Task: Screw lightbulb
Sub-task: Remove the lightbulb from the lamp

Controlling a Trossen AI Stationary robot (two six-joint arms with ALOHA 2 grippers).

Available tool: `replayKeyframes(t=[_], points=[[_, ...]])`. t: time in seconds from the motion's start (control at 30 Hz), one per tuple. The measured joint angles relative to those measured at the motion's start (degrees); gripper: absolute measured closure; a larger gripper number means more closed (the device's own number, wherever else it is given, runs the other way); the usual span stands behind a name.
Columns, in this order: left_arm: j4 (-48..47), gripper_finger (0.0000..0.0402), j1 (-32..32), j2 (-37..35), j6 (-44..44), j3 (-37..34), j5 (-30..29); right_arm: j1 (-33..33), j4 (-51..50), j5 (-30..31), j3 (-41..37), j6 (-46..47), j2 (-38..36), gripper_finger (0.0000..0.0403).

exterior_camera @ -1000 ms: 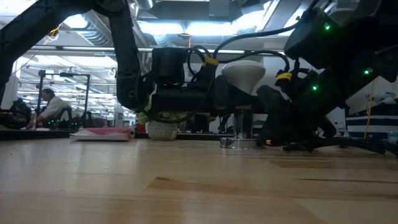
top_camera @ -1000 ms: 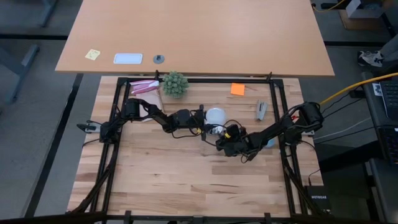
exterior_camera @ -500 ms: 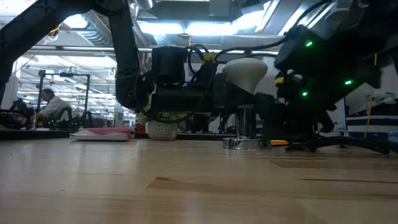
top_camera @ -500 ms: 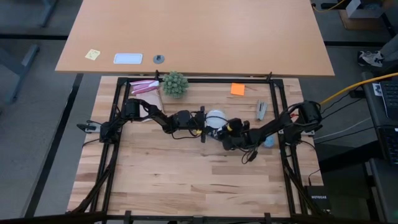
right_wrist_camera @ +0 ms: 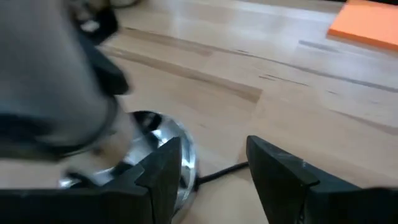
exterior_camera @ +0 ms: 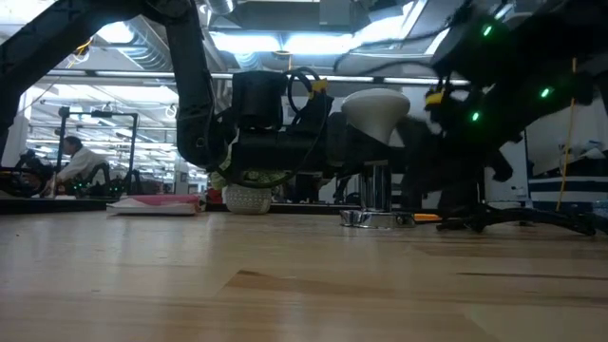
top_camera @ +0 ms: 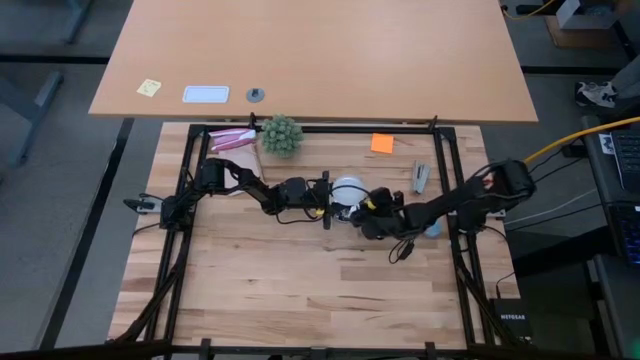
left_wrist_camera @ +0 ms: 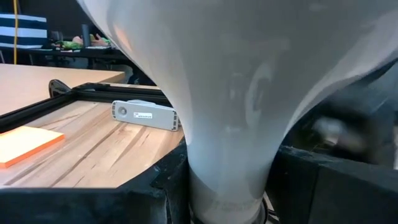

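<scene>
The left gripper [top_camera: 330, 200] comes in from the left side and its fingers [left_wrist_camera: 155, 186] are clenched on the narrow neck of the lightbulb [top_camera: 347, 188]. The lightbulb stands upright near the middle of the tabletop [top_camera: 280, 290], dome on top and screw base pointing down. In the low view its base [exterior_camera: 376, 185] is straight over the silver socket [exterior_camera: 376, 218], so its long axis is vertical and in line with the socket; I cannot tell whether the thread has already entered. The next move depends on this alignment: I judge the bulb must be turned around this vertical axis.

The right gripper [top_camera: 366, 212] is just beside the lightbulb, on its right side. Its fingers [right_wrist_camera: 280, 171] are released and hold nothing; they point to the socket plate [right_wrist_camera: 161, 149] and the black cord [right_wrist_camera: 221, 171]. The left arm is nearer.

I can read no brand, label or writing.
</scene>
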Motion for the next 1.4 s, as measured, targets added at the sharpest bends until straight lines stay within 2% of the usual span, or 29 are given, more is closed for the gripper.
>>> replayKeyframes(t=[0.13, 0.27, 0.4, 0.57, 0.93, 1.2, 1.4], points=[[0.0, 0.0243, 0.0, 0.0, 0.0, 0.0, -0.1, 3.3, -2.2, -0.6, 0.0, 0.1, -4.1, 0.0215], [0.0, 0.0243, 0.0, 0.0, 0.0, 0.0, -0.2, 5.9, 0.8, -3.6, 0.0, 0.2, -5.3, 0.0215], [0.0, 0.0243, 0.0, 0.0, 0.0, 0.0, -0.4, 7.3, 6.2, -10.0, 0.1, 0.2, -2.9, 0.0215], [0.0, 0.0243, 0.0, 0.0, -0.2, 0.0, -0.4, 7.7, 11.4, -12.9, 0.1, 0.2, 2.1, 0.0215], [0.0, 0.0243, 0.0, 0.0, -0.1, 0.0, -0.4, 7.6, 11.2, -9.0, 0.3, 5.3, 8.1, 0.0215], [0.0, 0.0243, 0.0, 0.0, 0.0, 0.0, -0.4, 7.3, 9.8, -4.6, 0.1, 8.0, 8.5, 0.0215], [0.0, 0.0243, 0.0, 0.0, -0.2, 0.0, -0.6, 6.1, 4.3, -5.2, 0.3, 13.4, 8.4, 0.0215]])
